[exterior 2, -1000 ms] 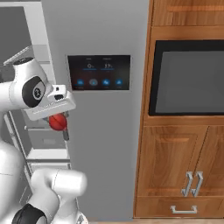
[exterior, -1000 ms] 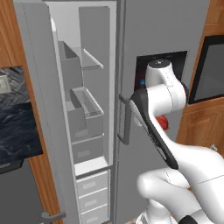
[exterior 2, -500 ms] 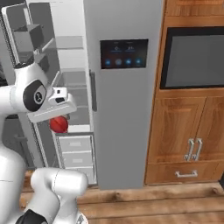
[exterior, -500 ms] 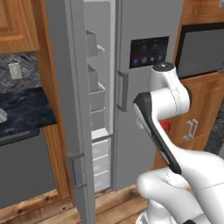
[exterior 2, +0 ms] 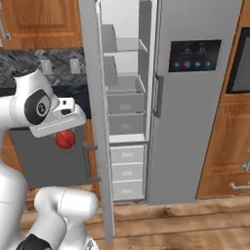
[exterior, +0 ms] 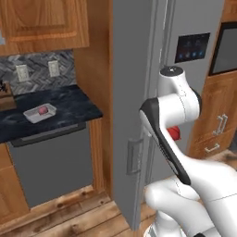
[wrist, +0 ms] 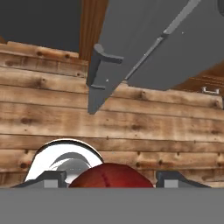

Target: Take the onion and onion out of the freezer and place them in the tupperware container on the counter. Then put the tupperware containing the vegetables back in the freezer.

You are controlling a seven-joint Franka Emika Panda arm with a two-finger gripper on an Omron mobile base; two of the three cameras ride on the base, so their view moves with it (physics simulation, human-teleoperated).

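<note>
The brighter red-orange onion (wrist: 111,174) sits between my fingertips (wrist: 53,179), and my gripper (wrist: 112,181) is shut on it. From the right base view that onion (exterior 2: 65,139) hangs under the hand, left of the open freezer (exterior 2: 126,105) and its pale shelves and drawers. From the left base view it (exterior: 174,133) peeks out behind the arm. The pale tupperware container (exterior: 33,116) lies on the dark counter (exterior: 69,104) at the left, with the maroon onion (exterior: 43,110) inside it.
The open freezer door (exterior: 132,92) stands edge-on between the arm and the counter, its handle (wrist: 98,70) close below the hand. A dark appliance front (exterior: 51,162) sits under the counter. The door with the display panel (exterior 2: 195,97) is shut. Wooden floor lies below.
The base has driven back and turned left, so both views have shifted and the counter with the tupperware has come into view. The red-orange onion stays in the gripper.
</note>
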